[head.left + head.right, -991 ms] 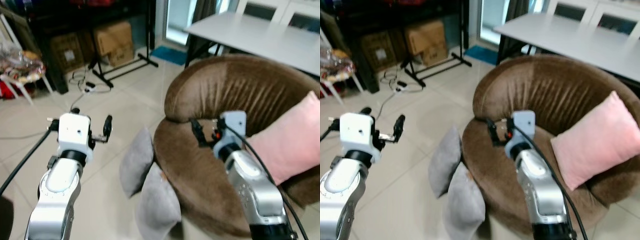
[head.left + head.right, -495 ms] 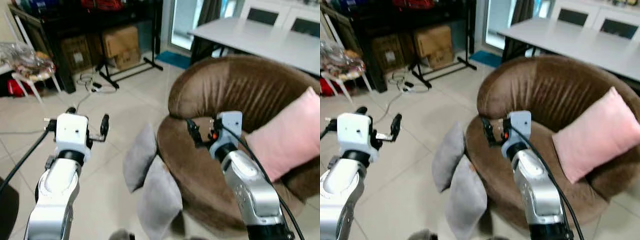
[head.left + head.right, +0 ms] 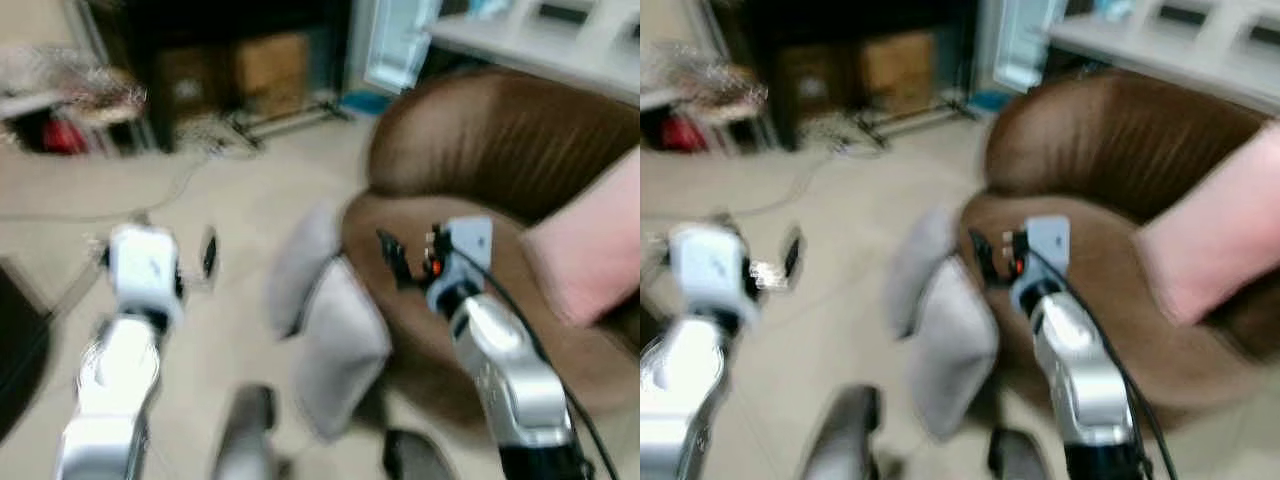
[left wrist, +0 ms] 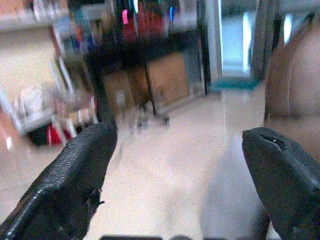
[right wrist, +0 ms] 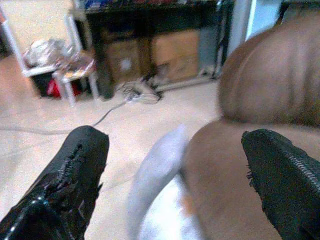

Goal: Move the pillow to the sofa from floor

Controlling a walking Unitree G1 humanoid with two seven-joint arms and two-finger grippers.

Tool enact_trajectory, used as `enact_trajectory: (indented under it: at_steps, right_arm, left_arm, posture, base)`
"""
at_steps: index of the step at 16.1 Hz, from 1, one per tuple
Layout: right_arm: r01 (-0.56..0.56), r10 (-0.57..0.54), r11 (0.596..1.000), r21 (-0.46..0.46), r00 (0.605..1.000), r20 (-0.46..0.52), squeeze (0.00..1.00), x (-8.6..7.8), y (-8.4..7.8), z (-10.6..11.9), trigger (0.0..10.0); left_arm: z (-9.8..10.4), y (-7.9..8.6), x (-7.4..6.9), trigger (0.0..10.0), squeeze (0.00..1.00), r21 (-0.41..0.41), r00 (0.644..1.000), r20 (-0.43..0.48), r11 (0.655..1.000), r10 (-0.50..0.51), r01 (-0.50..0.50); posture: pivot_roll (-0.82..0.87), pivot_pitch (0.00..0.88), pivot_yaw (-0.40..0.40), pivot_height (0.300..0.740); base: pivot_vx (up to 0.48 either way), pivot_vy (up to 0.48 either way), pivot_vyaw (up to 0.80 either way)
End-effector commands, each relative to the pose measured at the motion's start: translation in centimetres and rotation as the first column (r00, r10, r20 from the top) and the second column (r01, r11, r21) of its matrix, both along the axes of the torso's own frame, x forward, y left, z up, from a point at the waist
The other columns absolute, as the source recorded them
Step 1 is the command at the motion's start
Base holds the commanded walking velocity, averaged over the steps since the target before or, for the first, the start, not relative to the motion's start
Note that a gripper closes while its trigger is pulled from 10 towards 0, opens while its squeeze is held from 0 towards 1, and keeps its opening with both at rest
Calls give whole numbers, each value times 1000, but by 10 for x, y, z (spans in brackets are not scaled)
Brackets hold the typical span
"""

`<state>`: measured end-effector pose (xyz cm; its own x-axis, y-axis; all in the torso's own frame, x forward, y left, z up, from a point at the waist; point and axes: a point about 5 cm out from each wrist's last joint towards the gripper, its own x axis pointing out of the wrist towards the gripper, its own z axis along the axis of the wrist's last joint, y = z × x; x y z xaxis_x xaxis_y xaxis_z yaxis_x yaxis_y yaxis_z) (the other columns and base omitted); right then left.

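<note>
blur all over the head views, so we judge we're on the move, closing in on the target. two grey pillows on the floor: front pillow (image 3: 340, 345) leans against the base of the brown sofa (image 3: 500, 150), rear pillow (image 3: 300, 265) stands just behind it, touching or nearly so. both still on the tile, neither lifted. pink cushion (image 3: 590, 240) already sits on the seat at our right, propped on the backrest, so there's room on the seat's near side for a drop.

left gripper (image 4: 185, 165) is held out over bare floor (image 3: 230, 200), fingers spread wide, nothing between them; grey pillow edge shows past the gap in the wrist cam. right gripper (image 5: 175, 175) is up over the sofa's front rim, jaws wide too, empty, pointing about level toward pillow + seat edge. both arms raised and pre-opened, prob so we can pinch the soft fabric once we're close enough. dark shapes at frame bottom, too smeared to id. shelf w/ boxes (image 3: 890, 65) and a cable on the floor sit well apart.
</note>
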<state>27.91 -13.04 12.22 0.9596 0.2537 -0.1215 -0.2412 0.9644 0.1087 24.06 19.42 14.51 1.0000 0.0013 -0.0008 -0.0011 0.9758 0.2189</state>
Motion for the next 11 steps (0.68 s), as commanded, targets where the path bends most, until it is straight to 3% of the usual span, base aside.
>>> enact_trajectory:
  at_steps: [1,5,11]
  right_arm:
    - [-11,11,1000,1,999,32,0,2,3,7,10000]
    - [-7,7,1000,-2,1000,30,0,2,3,7,10000]
    - [39,-38,999,-27,999,35,0,3,-1,5,10000]
  left_arm:
    - [13,-1,5,10000,651,6,998,53,1000,-14,14]
    - [13,-2,5,10000,667,0,998,53,1000,-19,19]
    - [11,3,4,10000,675,-1,999,48,1000,-9,9]
  posture:
    - [15,0,-20,600]
    - [15,0,-20,600]
    - [14,0,-21,600]
  base:
    - [0,0,0]
    - [60,0,0]
    - [280,0,0]
